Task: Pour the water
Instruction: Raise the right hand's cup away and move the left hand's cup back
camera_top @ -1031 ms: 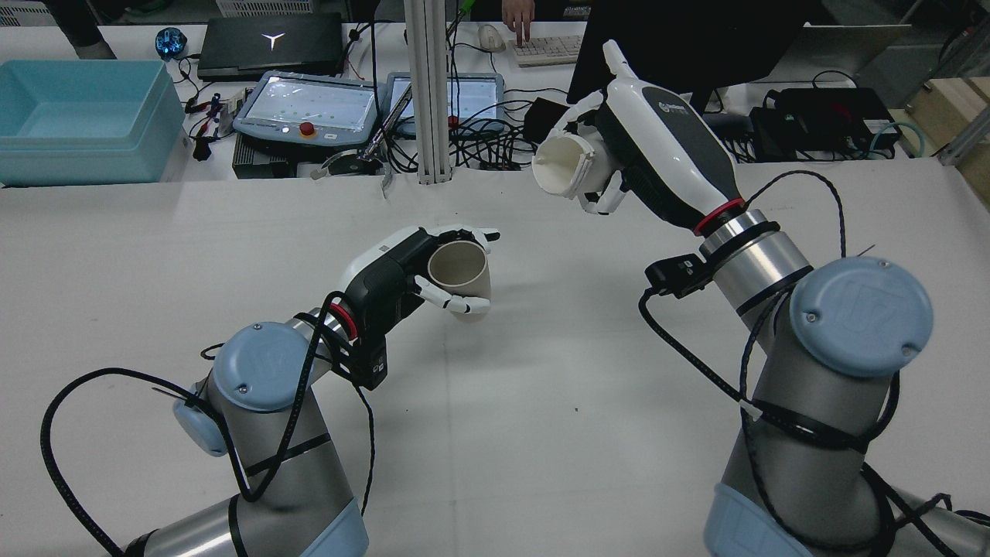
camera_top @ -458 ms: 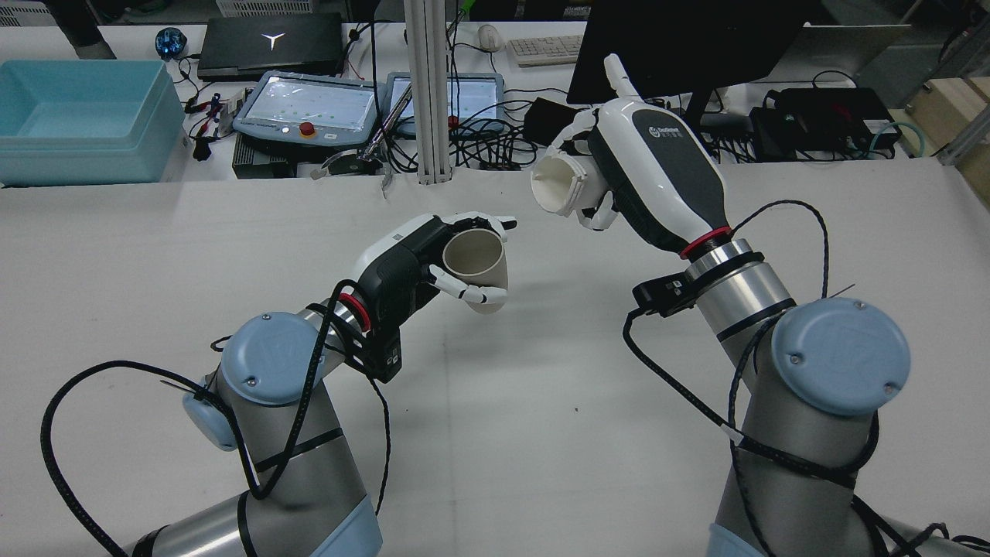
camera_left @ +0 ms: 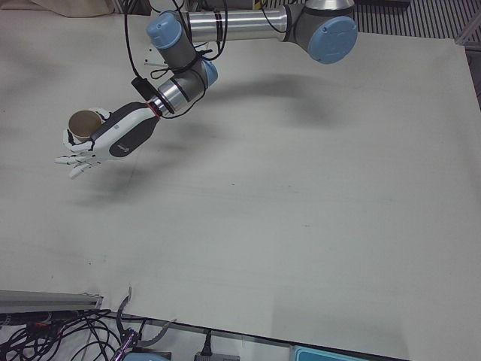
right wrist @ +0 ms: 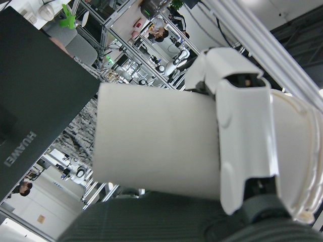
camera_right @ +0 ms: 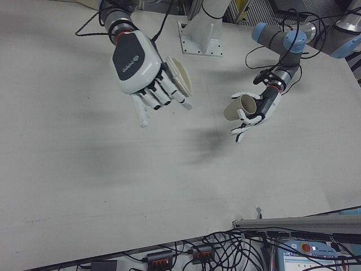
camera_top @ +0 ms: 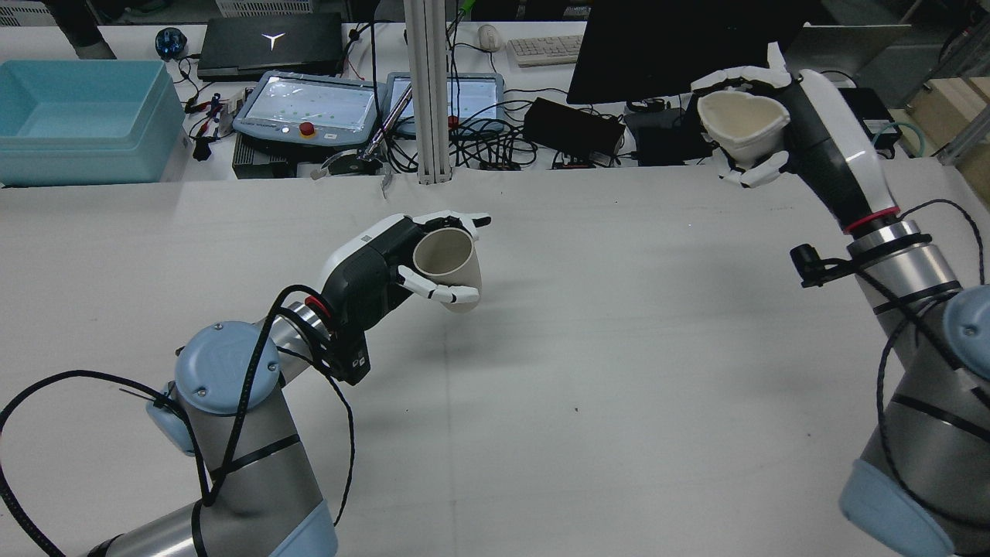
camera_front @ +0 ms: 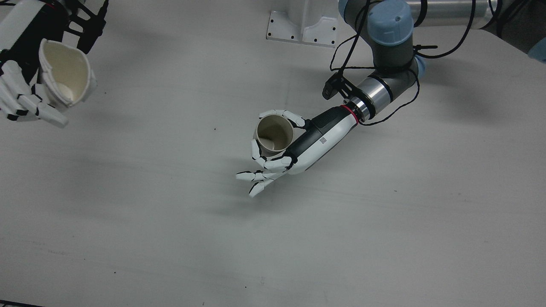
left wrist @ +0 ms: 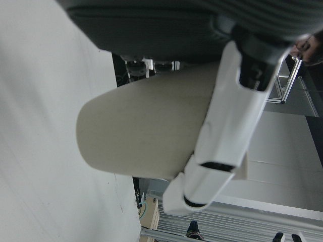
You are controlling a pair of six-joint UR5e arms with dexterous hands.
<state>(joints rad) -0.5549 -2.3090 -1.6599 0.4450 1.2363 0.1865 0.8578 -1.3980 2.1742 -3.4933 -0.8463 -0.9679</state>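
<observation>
White desk (camera_top: 588, 433) spreads below two arms. Nearest, the left robot hand (camera_top: 387, 267) grips a beige paper cup (camera_top: 447, 263) well above the desk, mouth up. Well apart and higher, the right robot hand (camera_top: 781, 116) clasps a squeezed white cup (camera_top: 742, 116), upright. To pour cleanly, bring its rim directly over the beige cup, then tip slowly

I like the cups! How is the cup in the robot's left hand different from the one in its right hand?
The tan cup in the left hand is darker; the white cup in the right hand is paler. The tan cup's rim is round; the white cup's rim is squeezed out of shape. The tan cup is held lower, well above the table; the white cup is held high at the far right. Both are gripped with mouths up.
</observation>
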